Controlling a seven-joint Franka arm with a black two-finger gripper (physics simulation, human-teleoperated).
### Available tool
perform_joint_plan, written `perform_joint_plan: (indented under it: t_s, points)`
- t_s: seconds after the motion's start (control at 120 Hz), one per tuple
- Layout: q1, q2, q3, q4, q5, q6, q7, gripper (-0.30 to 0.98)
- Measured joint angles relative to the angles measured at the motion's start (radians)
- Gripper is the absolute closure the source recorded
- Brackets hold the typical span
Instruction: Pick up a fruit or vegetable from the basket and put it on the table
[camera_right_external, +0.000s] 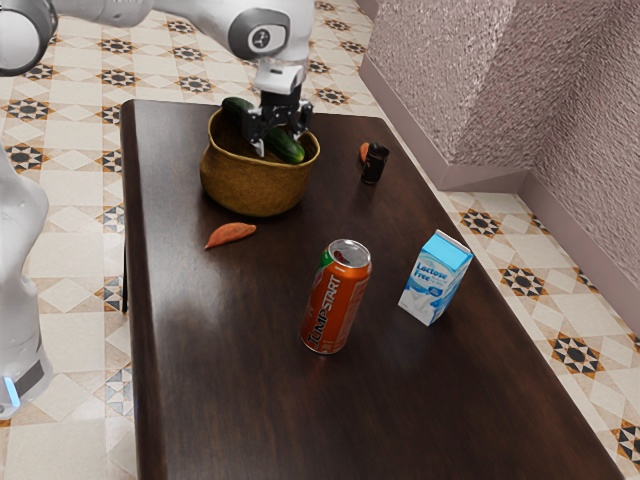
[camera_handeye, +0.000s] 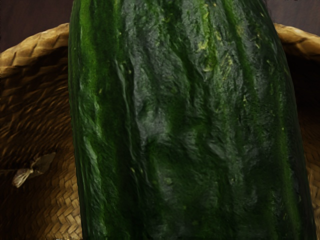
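Black two-finger gripper (camera_right_external: 279, 145) is at the mouth of the round, yellow-brown woven basket (camera_right_external: 254, 190), pointing down over the long dark green cucumber (camera_right_external: 291, 151). Can't tell whether the jaws are clamped on the cucumber or only standing around it. Cucumber is at the basket, not on the table: it slants across the opening, one end sticking up past the far rim, the other inside the near rim's outline. Wrist view: cucumber right under the hand, ridged skin with paler green streaks, basket weave on both sides of it. On the dark brown wooden table (camera_right_external: 230, 330): orange-brown, tapered sweet potato (camera_right_external: 231, 234) just beside the basket; tall orange-and-green metal drink can (camera_right_external: 337, 300), upright; blue-and-white milk carton (camera_right_external: 435, 280), upright, to the can's side toward the exterior view's right; small black cylindrical container (camera_right_external: 374, 165), with a small orange item (camera_right_external: 364, 152) partly hidden behind it.
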Motion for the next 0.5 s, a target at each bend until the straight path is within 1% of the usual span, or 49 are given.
perform_joint_plan:
  t_s: [0.075, 0.167, 0.233, 0.35, 0.5]
  points:
    - [0.0, 0.005, 0.008, 0.0, -0.002, 0.006, -0.007, 0.45]
    - [-0.003, 0.007, 0.007, 0.004, -0.003, 0.01, -0.016, 0.53]
    - [-0.006, 0.002, -0.001, 0.011, -0.004, 0.009, -0.024, 0.55]
    - [-0.007, -0.006, -0.047, 0.03, -0.005, 0.004, -0.04, 0.56]
    - [-0.006, -0.03, -0.15, 0.054, -0.004, -0.017, -0.061, 0.56]
